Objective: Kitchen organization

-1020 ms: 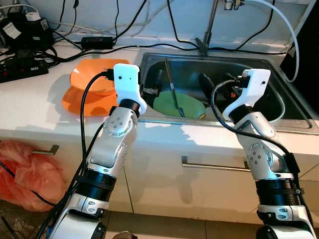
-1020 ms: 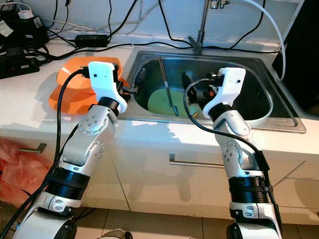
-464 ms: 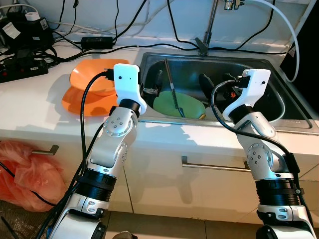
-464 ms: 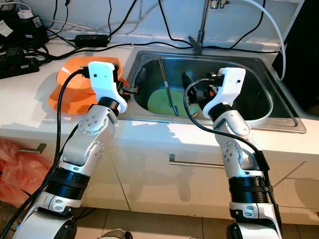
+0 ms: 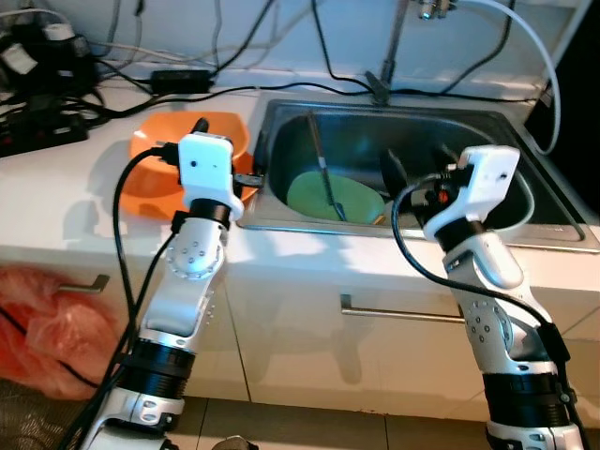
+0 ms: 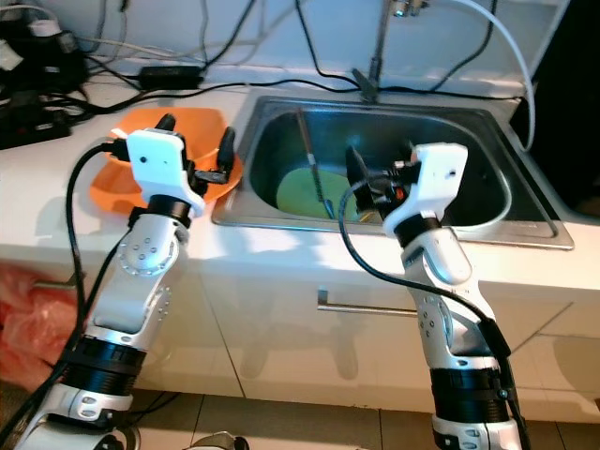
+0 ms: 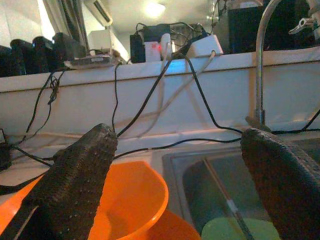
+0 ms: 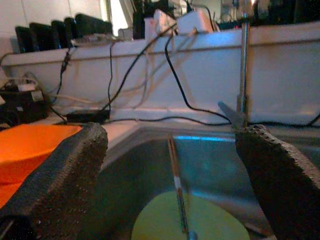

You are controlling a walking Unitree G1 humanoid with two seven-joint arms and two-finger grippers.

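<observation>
An orange bowl (image 5: 192,150) sits on an orange plate (image 6: 112,192) on the white counter, left of the steel sink (image 5: 281,202). In the sink lies a green plate (image 5: 333,195) with chopsticks (image 5: 324,173) resting across it. My left gripper (image 6: 197,139) hovers open over the orange bowl's right rim, holding nothing. In the left wrist view the orange bowl (image 7: 127,200) is just ahead and the green plate (image 7: 240,231) is to the right. My right gripper (image 6: 380,169) stands open above the sink, facing the green plate (image 8: 190,220) and the chopsticks (image 8: 177,195).
The faucet (image 5: 386,66) rises at the sink's back edge. Black cables and a power strip (image 5: 37,131) crowd the counter's back left. The basin's rounded metal rim (image 5: 530,197) curves along the sink's right side. A red plastic bag (image 5: 47,319) lies by the cabinet, below a drawer handle (image 5: 403,311).
My left gripper has swung left, from the sink's left edge to over the orange bowl. The right arm has shifted slightly right. Both stay open.
</observation>
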